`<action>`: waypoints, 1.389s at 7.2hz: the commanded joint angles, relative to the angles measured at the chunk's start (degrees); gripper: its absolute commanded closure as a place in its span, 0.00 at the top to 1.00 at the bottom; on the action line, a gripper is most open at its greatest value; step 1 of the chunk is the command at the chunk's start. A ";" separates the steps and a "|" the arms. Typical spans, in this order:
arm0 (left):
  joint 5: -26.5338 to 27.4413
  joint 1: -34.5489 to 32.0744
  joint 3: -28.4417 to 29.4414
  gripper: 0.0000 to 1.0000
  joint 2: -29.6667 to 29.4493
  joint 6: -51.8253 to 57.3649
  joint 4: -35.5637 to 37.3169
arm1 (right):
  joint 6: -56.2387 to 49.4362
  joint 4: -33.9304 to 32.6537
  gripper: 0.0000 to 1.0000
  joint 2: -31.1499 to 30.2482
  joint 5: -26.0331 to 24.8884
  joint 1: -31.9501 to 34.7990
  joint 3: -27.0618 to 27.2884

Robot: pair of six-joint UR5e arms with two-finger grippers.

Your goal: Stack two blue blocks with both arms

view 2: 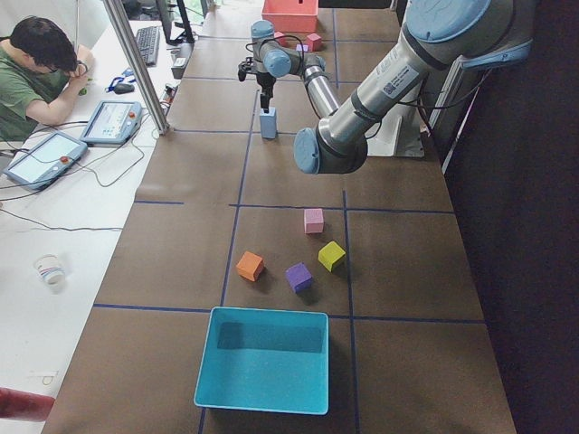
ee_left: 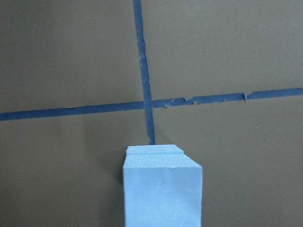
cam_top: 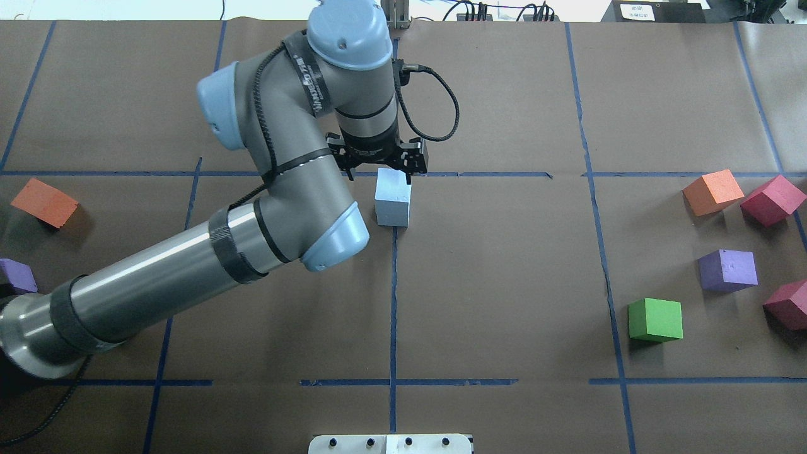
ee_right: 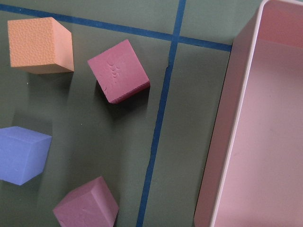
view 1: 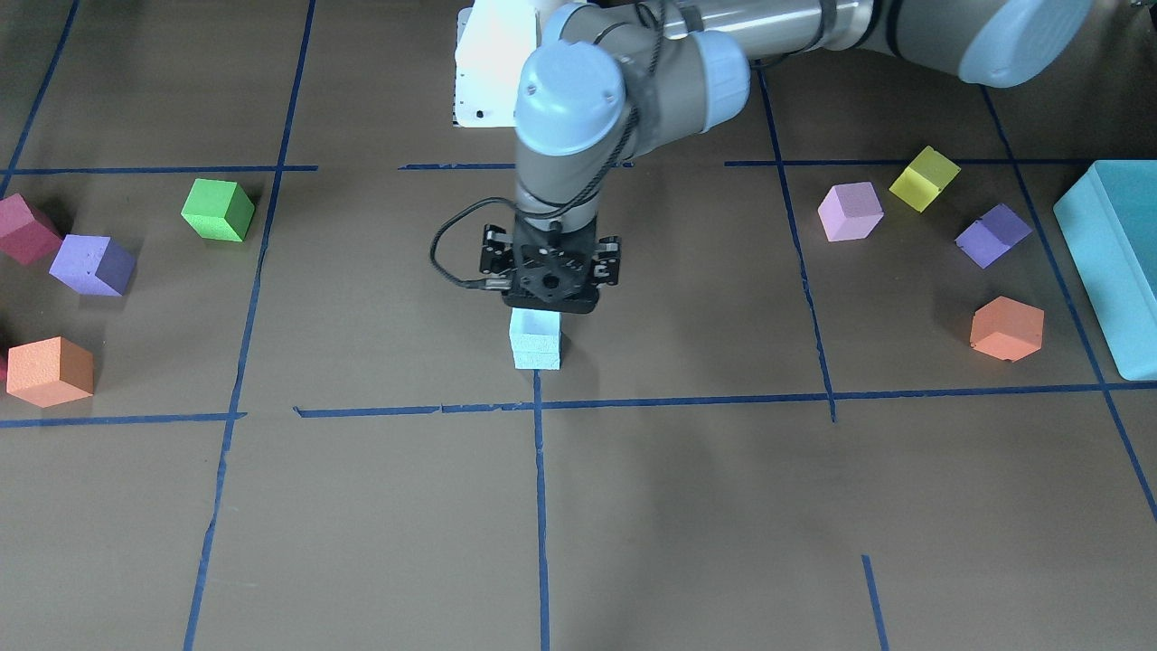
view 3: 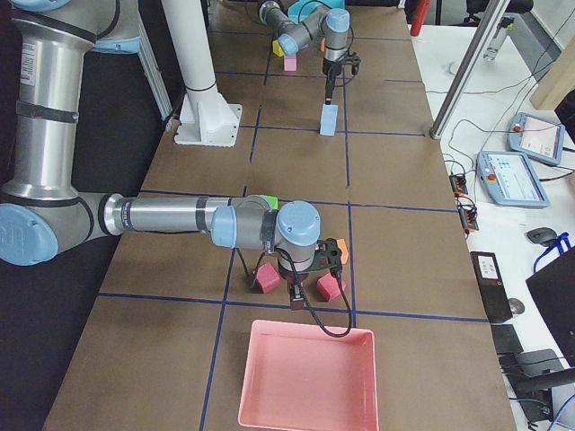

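The two blue blocks stand stacked one on the other at the table's middle, next to a tape crossing. The stack also shows in the overhead view, the two side views and the left wrist view. My left gripper hangs directly over the stack, its linkage spread wide, open. No fingers show in the left wrist view. My right gripper hovers low over the cubes next to a pink tray; I cannot tell whether it is open or shut.
A pink tray lies at the robot's right end with maroon, orange and purple cubes and a green cube nearby. A teal box and pink, yellow, purple and orange cubes lie at the left end.
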 commanded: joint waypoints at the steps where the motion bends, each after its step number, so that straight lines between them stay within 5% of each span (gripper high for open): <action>1: -1.39 -6.78 -12.85 1.00 14.06 15.99 4.20 | 0.05 0.01 1.00 -0.02 -0.02 -0.09 0.00; 4: -10.94 -25.47 -15.37 1.00 32.19 51.29 3.77 | 0.06 0.01 1.00 -0.02 -0.02 -0.35 0.00; 7: -14.82 -40.43 -14.92 1.00 47.05 61.94 3.33 | 0.06 0.01 1.00 -0.02 -0.02 -0.53 -0.08; 10: -15.63 -49.78 -11.76 1.00 55.16 69.52 3.15 | 0.14 0.01 1.00 -0.02 -0.02 -0.61 -0.08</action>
